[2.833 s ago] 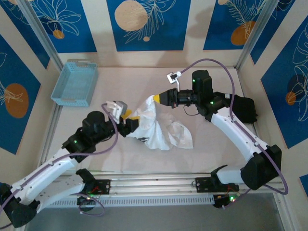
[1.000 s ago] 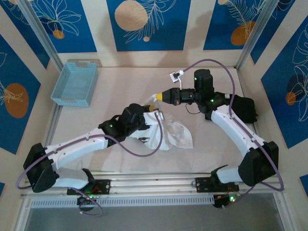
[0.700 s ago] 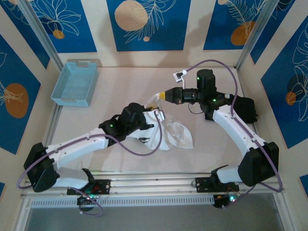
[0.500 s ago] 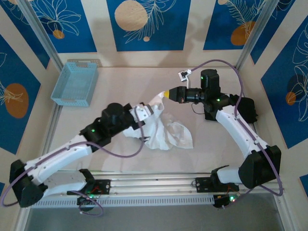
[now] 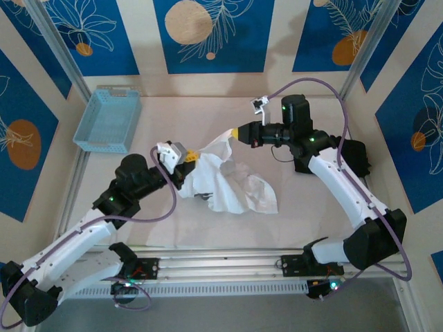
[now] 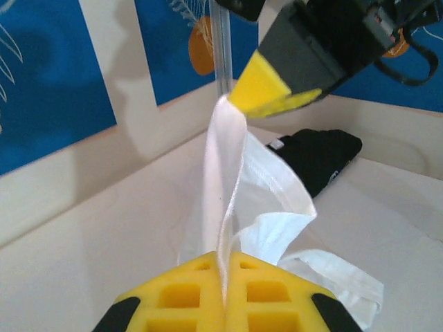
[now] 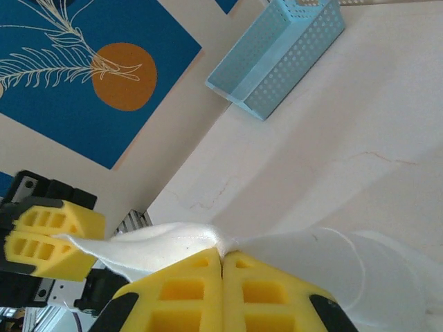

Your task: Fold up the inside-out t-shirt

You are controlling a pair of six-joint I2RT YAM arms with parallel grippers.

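The inside-out t-shirt (image 5: 225,181) is white and thin, partly lifted off the table, the rest crumpled below. My left gripper (image 5: 188,158) is shut on one edge of it; in the left wrist view the cloth (image 6: 225,159) runs up from between my yellow fingertips (image 6: 225,261) to the right gripper's fingers (image 6: 266,86). My right gripper (image 5: 237,131) is shut on the same edge further along. In the right wrist view the fabric (image 7: 163,242) stretches from my shut jaws (image 7: 223,256) to the left gripper's fingers (image 7: 45,238).
A light blue basket (image 5: 109,119) stands at the back left, also seen in the right wrist view (image 7: 284,59). A black folded garment (image 6: 322,155) lies on the table at the right, beside the right arm (image 5: 351,158).
The left gripper shut on the shirt's edge close to the right gripper and pulled back to the left. The right gripper moved a little to the right, and the edge now spans between them.
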